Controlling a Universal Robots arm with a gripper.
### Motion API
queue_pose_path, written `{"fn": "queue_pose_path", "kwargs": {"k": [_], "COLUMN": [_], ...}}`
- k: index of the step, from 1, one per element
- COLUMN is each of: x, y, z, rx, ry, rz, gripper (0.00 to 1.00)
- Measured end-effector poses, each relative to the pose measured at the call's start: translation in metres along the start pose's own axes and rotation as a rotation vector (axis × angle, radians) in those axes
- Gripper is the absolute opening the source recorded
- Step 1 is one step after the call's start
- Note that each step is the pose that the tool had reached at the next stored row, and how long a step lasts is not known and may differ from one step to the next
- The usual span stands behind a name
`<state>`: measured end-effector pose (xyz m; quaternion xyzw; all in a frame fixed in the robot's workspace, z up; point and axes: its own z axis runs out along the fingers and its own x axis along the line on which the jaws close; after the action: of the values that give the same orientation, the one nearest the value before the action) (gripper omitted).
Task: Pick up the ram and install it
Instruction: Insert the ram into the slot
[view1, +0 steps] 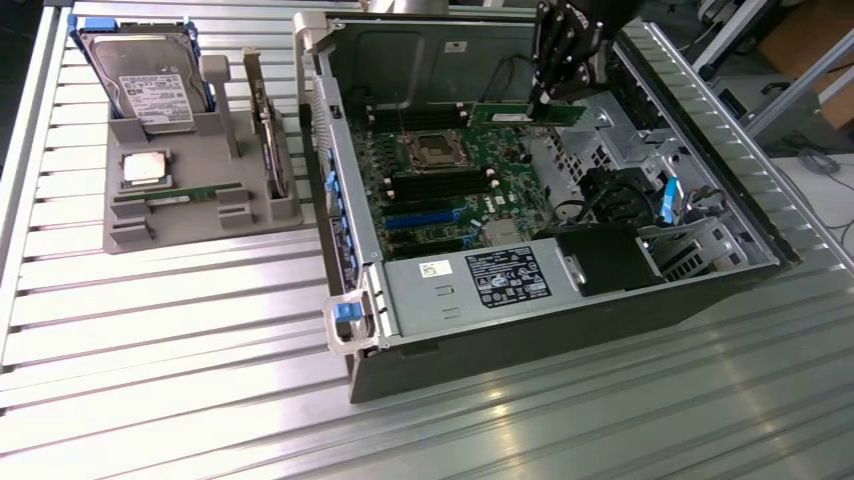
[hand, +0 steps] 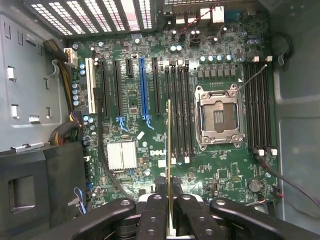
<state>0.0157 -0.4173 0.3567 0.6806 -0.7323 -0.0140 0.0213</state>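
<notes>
One ram (hand: 169, 145) pinched in the nearly shut hand (hand: 169, 205), over mobo (hand: 135, 100) inside PC case (view1: 534, 330).

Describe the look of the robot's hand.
The hand is black all over, with a slight gloss. Rounded linkage bars fan out to both sides, joined by round pivot pins, and they lead into two narrow fingers with small round screw heads. No cables are visible.

a ribbed silver aluminium table (view1: 187, 380) carries soft light reflections at 6 o'clock of the exterior view. at 2 o'clock stand grey metal frame bars (view1: 801, 95) and a brown cardboard box (view1: 821, 40).
</notes>
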Motion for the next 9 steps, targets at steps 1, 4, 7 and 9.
{"fn": "queue_pose_path", "kwargs": {"k": [1,4,7,9], "x": [0.0,0.0001,0.0002,0.0002], "y": [0.0004,0.0012,0.0025,0.0029], "z": [0.0002,0.0008,0.0015,0.0019], "rx": [0.0,0.0,0.0,0.0], "ry": [0.0,0.0,-0.0001,0.0], "rz": [0.0,0.0,0.001,0.001], "gripper": [0.14,0.14,0.14,0.14]}}
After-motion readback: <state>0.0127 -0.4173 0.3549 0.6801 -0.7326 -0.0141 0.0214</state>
